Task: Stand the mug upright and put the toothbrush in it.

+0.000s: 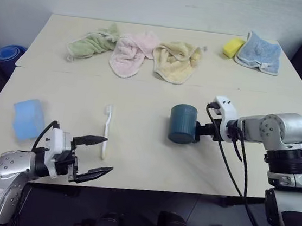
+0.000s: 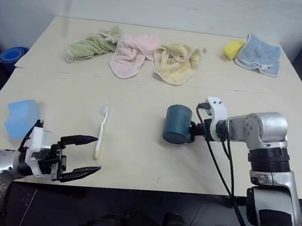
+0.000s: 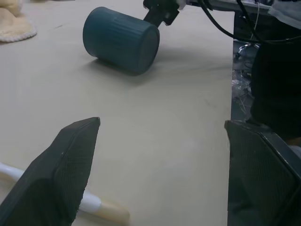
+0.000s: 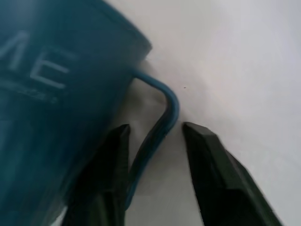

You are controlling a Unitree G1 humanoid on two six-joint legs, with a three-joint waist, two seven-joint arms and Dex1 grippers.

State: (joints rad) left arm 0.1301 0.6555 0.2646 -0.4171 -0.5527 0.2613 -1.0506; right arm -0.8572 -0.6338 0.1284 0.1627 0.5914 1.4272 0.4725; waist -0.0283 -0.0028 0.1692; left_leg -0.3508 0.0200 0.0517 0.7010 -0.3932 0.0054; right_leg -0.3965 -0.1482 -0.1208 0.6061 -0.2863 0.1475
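The dark slate-blue mug [image 1: 183, 124] lies on its side on the table's right half, with its base turned toward the near edge. My right gripper [image 4: 156, 127] reaches it from the right. Its two fingers are closing on the thin loop handle [image 4: 164, 110], one on each side. The white toothbrush [image 1: 106, 129] lies flat left of the middle, bristle end away from me. My left gripper [image 1: 107, 154] hovers open at the near edge, its upper finger just over the brush's pale yellow handle end [image 3: 101, 207]. Nothing is between its fingers.
A light-blue sponge [image 1: 28, 118] sits at the near left. Green [image 1: 90, 43], pink [image 1: 130, 53] and yellow [image 1: 176, 61] towels lie across the far table, with a yellow sponge [image 1: 233, 46] and a blue cloth [image 1: 260, 53] at the far right.
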